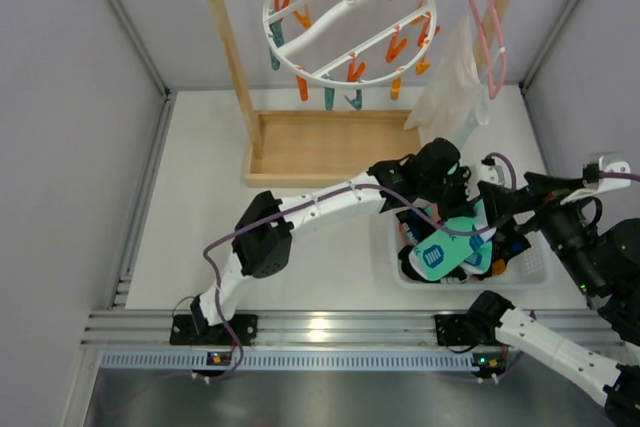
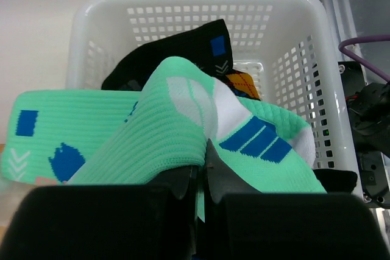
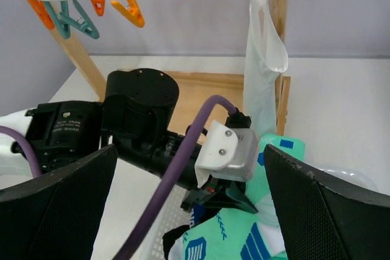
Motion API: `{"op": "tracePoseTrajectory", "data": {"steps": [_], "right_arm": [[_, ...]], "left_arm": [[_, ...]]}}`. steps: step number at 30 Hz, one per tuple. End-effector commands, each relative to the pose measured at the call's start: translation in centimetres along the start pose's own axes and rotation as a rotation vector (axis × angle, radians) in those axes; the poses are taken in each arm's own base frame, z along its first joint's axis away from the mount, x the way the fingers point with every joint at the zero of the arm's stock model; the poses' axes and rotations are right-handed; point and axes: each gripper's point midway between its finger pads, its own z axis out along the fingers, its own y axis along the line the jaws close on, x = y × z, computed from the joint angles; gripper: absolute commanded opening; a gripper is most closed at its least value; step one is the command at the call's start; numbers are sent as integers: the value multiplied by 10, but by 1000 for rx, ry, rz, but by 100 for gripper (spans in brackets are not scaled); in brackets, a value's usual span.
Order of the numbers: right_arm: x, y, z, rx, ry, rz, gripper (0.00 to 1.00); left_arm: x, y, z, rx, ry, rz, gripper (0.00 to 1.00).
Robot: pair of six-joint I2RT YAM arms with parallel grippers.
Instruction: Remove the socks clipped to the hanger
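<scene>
The teal sock [image 2: 183, 132], patched blue and white, hangs over the white basket [image 2: 292, 4], pinched in the tightly closed left hand [image 2: 201, 175]. It covers a black sock [image 2: 183, 50] and a glimpse of orange argyle [image 2: 241, 83], hiding whatever lies beneath. The hanger [image 1: 346, 5] hangs well apart on the wooden rail frame [image 1: 300, 142] beside a white garment [image 1: 450, 77]. The right hand [image 3: 190, 150] is spread wide, holding nothing, near the basket on the tabletop [image 1: 200, 207].

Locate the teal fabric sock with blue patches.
Top view, right of centre: the teal fabric sock lies over the white perforated plastic basket, pinched by the left hand.
</scene>
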Motion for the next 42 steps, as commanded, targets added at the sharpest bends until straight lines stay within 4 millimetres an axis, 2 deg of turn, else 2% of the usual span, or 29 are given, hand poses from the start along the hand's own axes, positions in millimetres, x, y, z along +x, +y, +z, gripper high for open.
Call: {"op": "tracePoseTrajectory", "data": {"steps": [1,5,10,17,21,25,28,30,33,36,37,42], "right_arm": [[-15,0,-5,-10,-57,42,99],[-10,2,-3,-15,-45,37,99],[-8,1,-4,-16,-44,39,99],[-5,0,-4,-12,-41,37,100],[-6,1,-4,-16,-43,40,99],[-4,1,-4,-15,-39,41,99],[-2,1,-3,-16,-36,42,99],[-3,1,-4,-18,-36,42,99],[-3,2,-4,-19,-37,44,99],[-3,2,-4,-21,-36,49,99],[-4,2,-4,-21,-37,51,100],[-7,2,-6,-22,-47,61,99]], "left_arm": [[40,-23,18,94,72,-29,0],[70,-41,37,126,132,-75,0],[109,-43,53,103,208,-149,0],[137,-63,68,137,255,-203,0],[133,-60,66,90,223,-244,0],[139,-50,67,20,231,-305,0],[138,-44,65,-12,229,-340,12],[133,-43,62,-27,224,-339,15],[119,-40,52,-48,204,-322,23],[101,-38,41,-69,175,-285,36],[91,-36,35,-78,157,-273,43],[64,-27,15,-142,113,-223,61]]}}
